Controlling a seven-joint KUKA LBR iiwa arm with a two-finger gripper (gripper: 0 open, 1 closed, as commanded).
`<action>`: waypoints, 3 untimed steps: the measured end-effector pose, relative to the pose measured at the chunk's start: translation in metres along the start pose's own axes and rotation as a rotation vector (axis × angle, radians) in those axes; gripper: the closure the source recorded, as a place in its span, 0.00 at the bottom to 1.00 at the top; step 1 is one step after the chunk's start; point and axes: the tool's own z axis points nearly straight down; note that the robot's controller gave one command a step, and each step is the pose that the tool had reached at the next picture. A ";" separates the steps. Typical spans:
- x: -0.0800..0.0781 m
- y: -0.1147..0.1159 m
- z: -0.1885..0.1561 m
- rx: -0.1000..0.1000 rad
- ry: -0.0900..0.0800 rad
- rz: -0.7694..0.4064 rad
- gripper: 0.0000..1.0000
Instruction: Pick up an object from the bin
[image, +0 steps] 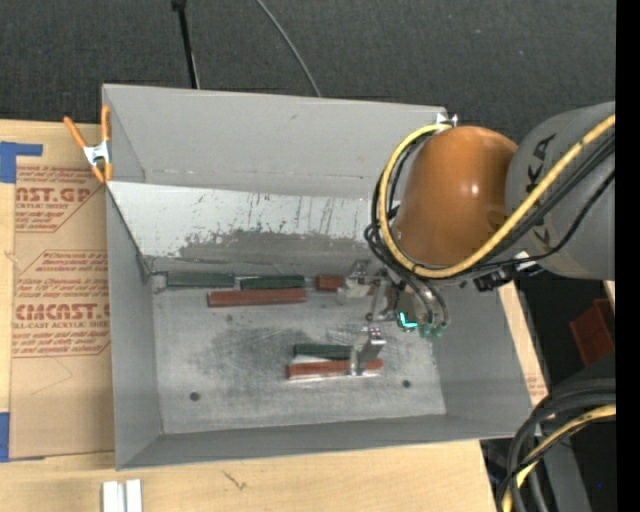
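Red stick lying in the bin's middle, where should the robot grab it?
Probably across its thin width, near mid-length, coming straight down: the red stick lies flat, long and narrow, with a green stick close beside it.

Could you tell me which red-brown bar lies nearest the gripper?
The red-brown bar mid-floor, beside a green bar, its right end at the gripper; the other two red-brown bars lie by the back wall.
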 end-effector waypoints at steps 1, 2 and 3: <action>-0.002 0.000 -0.003 0.000 -0.007 0.000 0.00; -0.002 0.002 0.026 -0.001 -0.012 0.099 0.00; -0.015 0.023 0.134 0.001 -0.006 -0.057 1.00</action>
